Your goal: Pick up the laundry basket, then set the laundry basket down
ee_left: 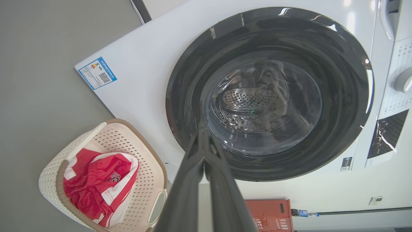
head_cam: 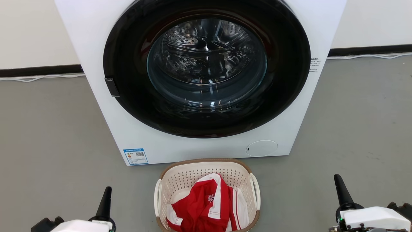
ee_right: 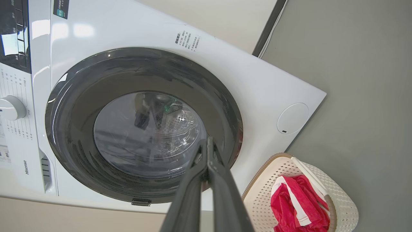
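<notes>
Laundry basket (head_cam: pixel 190 175): likely light, stiff; grip loop handles (head_cam: pixel 156 198). Lay between left gripper (head_cam: pixel 108 190) and right gripper (head_cam: pixel 338 180), both closed, empty.

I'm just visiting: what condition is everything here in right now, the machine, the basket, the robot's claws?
Washer door: closed.
Drum: no clothes visible inside.
Laundry basket: upright on the floor, not lifted, untouched.
Red-and-white garment: crumpled inside the basket.
Left gripper: shut, empty.
Right gripper: shut, empty.
</notes>
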{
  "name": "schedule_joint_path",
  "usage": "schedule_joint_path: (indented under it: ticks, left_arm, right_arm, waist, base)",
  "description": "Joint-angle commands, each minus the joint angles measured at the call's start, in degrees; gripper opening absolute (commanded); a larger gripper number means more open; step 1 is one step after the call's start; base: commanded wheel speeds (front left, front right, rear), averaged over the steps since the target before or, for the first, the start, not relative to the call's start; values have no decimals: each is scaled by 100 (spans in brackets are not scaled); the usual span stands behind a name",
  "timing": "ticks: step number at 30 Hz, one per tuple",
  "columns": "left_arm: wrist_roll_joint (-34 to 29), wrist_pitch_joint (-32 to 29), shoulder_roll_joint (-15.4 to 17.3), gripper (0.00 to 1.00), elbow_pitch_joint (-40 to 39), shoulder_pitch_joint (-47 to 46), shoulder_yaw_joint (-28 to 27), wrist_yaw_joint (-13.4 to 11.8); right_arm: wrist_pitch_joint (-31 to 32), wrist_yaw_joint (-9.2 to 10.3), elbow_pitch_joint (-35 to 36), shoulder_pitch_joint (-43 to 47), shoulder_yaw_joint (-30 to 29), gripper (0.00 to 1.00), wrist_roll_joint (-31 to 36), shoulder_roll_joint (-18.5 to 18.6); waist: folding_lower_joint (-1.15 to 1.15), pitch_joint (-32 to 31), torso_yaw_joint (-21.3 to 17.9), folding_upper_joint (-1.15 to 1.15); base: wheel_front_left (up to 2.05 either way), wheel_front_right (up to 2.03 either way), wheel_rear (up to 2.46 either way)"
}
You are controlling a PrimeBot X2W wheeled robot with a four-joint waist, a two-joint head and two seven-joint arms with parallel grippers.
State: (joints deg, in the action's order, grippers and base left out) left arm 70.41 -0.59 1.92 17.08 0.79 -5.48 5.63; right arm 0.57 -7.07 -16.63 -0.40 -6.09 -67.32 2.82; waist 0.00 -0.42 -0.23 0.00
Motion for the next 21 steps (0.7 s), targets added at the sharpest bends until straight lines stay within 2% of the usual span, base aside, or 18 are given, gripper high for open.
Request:
schedule_joint_path:
  ticks: [1,21]
  left_arm:
    - [143,-50,66,0,-173,-326,-108,64]
    - [1441,-396,85,0,-255,-564,-107,142]
  right_arm:
    - [48,-31,198,-327,54,0,-166,27]
    - [396,-38,238,-488,-9,0,-1646,13]
  waist:
    - [0,1,1,0]
    - [0,39,15,0]
  base:
    - [0,0,0]
    - [0,0,0]
